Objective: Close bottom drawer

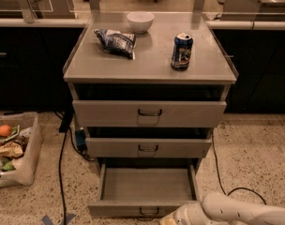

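Note:
The bottom drawer (147,185) of the grey metal cabinet stands pulled far out, and its plain grey tray is bare. Its low front panel (119,209) carries a small dark wire handle (149,212). My white arm (236,212) comes in low from the right along the bottom edge. My gripper (174,218) is at the arm's left end, just in front of the drawer's front panel and to the right of the handle. It is partly cut off by the frame edge.
The middle drawer (148,147) and top drawer (149,113) stand slightly out. On the cabinet top are a white bowl (140,21), a snack bag (115,42) and a blue can (182,51). A plastic bin (13,149) of food items sits left; cables (60,172) cross the floor.

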`<state>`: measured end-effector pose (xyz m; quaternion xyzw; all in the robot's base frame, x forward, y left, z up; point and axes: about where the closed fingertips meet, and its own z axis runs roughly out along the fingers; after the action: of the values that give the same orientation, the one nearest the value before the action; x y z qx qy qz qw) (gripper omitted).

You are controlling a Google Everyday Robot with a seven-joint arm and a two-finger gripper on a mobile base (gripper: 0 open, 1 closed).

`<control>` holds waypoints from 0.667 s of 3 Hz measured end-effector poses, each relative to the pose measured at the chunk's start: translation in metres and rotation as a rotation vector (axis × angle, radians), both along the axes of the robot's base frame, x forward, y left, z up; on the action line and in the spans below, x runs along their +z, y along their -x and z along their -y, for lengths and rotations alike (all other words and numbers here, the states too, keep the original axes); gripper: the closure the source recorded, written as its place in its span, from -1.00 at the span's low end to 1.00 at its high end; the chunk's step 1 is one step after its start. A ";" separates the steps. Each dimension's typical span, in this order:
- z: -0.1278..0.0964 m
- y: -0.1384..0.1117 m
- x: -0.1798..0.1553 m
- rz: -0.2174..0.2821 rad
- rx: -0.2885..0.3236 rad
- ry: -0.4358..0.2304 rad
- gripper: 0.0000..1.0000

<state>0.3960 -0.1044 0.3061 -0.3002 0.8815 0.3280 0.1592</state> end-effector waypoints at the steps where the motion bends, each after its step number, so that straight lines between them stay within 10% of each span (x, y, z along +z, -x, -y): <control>1: 0.002 -0.013 -0.015 0.007 -0.052 0.031 1.00; 2: 0.005 -0.044 -0.042 0.016 -0.142 0.066 1.00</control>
<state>0.4399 -0.1099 0.2637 -0.2448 0.9095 0.2842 0.1792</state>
